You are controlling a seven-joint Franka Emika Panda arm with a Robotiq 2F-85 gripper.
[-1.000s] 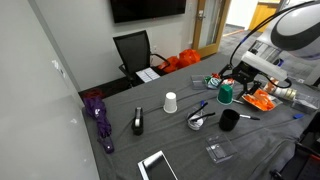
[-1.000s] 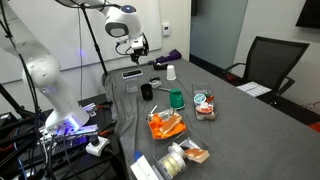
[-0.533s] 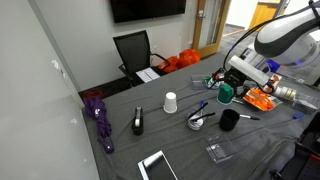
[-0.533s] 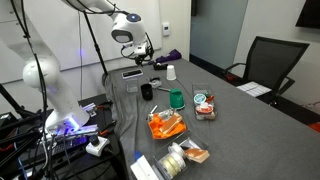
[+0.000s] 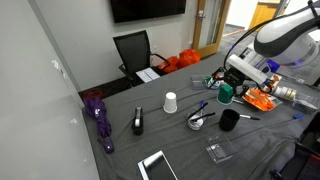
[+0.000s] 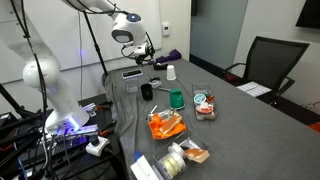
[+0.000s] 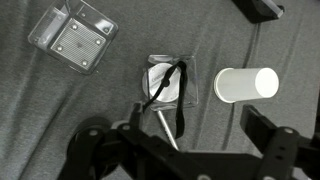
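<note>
The end effector [image 7: 177, 134] hangs above the tabletop [image 7: 40, 100] with its jaws spread wide and nothing between them; its two dark fingers frame the bottom of the wrist view. In an exterior view it [image 5: 226, 80] sits high over the far side of the tabletop, touching nothing.

Straight below it in the wrist view lies a small clear dish [image 7: 166, 84] holding a thin black looped thing, perhaps a cord, though the picture is too coarse to tell, and a pale stick that pokes out over the rim toward the fingers. In an exterior view the dish [image 5: 199, 121] sits near the middle of the tabletop.

Just beside the dish stands a white cup [image 7: 246, 85], apart from it. A clear box [image 7: 74, 36] lies well off on the other side.

Farther out, in an exterior view, a black cup [image 5: 229, 120] stands near the dish, a green cup [image 5: 226, 95] beyond it, and a purple umbrella [image 5: 98, 118] lies along the tabletop's edge.
</note>
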